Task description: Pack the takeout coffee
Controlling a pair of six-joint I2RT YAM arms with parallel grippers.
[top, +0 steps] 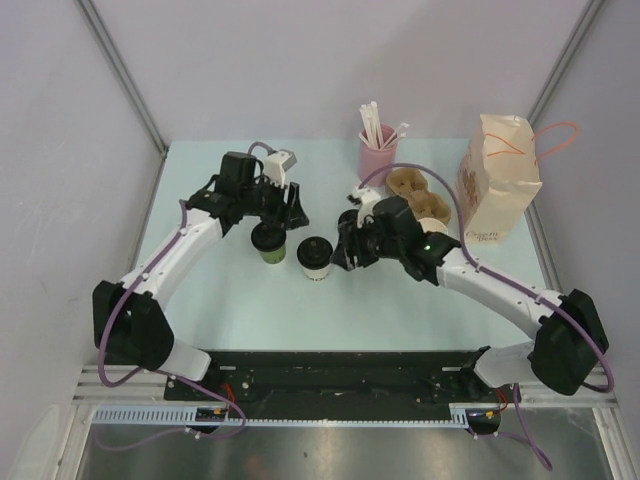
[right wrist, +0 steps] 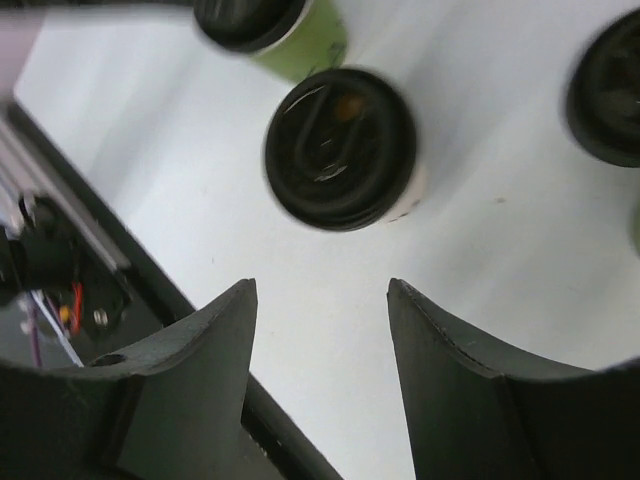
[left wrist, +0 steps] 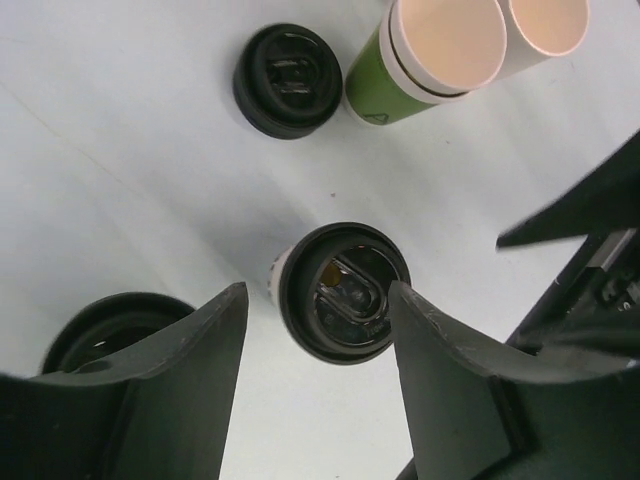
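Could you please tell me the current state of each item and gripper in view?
green cup: upright, lid on, not held.
white cup: upright, lid on, not held.
left gripper: open, holding nothing.
right gripper: open, holding nothing.
paper bag: standing upright.
cup carrier: empty.
pink cup: upright, holding straws.

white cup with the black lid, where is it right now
In the top view the white cup stands near the middle of the table, just right of the green cup, with the open right tool close on its right side.
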